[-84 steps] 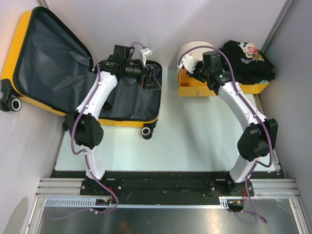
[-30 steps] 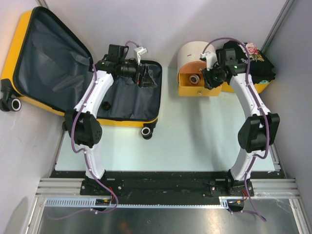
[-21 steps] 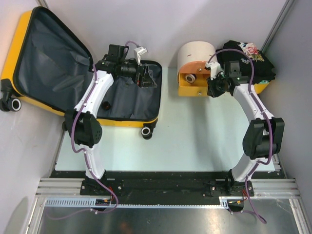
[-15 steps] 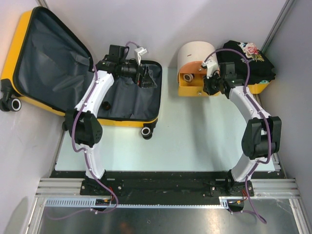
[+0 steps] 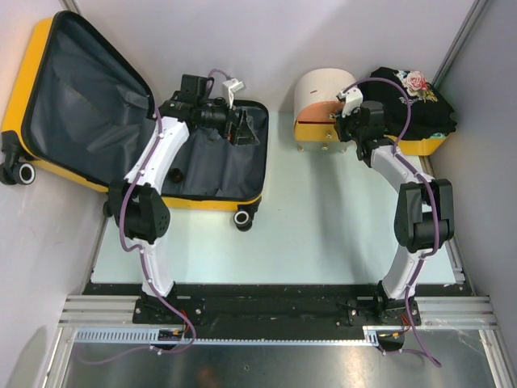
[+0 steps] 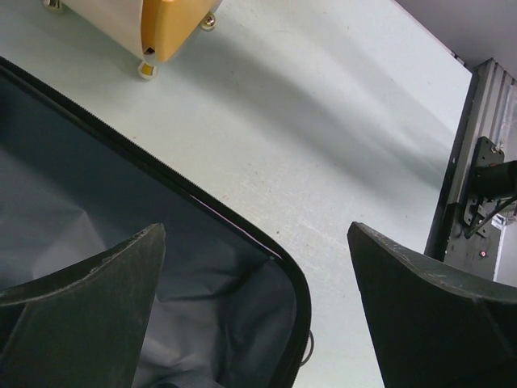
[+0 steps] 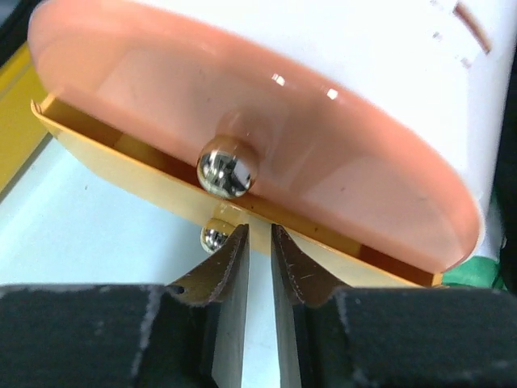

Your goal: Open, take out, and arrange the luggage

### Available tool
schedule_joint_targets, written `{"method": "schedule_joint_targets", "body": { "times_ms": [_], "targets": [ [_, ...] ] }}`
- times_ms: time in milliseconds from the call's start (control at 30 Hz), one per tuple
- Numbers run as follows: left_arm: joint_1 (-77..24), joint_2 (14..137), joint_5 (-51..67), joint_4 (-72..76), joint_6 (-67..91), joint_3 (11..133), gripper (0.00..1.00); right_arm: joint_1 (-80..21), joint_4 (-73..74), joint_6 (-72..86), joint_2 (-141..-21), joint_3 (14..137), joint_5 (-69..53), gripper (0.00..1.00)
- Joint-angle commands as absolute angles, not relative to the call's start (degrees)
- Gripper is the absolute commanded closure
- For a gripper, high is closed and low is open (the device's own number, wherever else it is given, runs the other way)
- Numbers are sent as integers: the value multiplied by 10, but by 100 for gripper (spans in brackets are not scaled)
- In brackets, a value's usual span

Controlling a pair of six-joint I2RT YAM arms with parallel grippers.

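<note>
The luggage (image 5: 81,93) lies open at the back left, its yellow lid leaning on the left wall and the dark grey lining showing. My left gripper (image 5: 241,129) hovers open over the far right corner of the base, nothing between its fingers. In the left wrist view the gripper (image 6: 257,230) frames the black zipper rim (image 6: 266,255) and the lining. My right gripper (image 5: 349,128) is at the front of the cream-and-orange cabinet (image 5: 323,89). Its jaws (image 7: 258,230) are nearly together with a thin empty slit, tips against the lower drawer front beside a small silver knob (image 7: 214,237).
A larger silver knob (image 7: 226,168) sits on the upper orange drawer front (image 7: 339,174). Black folded clothing with a flower print (image 5: 412,101) is piled on a yellow bin (image 5: 420,147) at the back right. A small dark object (image 5: 176,174) lies in the suitcase base.
My right gripper narrowed its jaws and moved down against the cabinet front. The drawer that stood pulled out now sits pushed in. The left arm has moved slightly left.
</note>
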State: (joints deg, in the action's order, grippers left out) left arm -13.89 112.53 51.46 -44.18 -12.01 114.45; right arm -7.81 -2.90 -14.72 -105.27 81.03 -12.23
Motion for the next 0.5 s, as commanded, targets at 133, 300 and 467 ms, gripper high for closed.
{"method": "schedule_joint_targets", "body": {
  "times_ms": [133,300,467],
  "targets": [
    [-132,1129,497,-432,-127,1164,2,-76,-165,-78,-1029,784,-100,75],
    [-131,1127,487,-425,-129,1165,2,-44,-134,-3,-983,770,-141,69],
    [-127,1129,483,-417,-127,1169,2,-30,-89,77,-966,770,-212,61]
  ]
}}
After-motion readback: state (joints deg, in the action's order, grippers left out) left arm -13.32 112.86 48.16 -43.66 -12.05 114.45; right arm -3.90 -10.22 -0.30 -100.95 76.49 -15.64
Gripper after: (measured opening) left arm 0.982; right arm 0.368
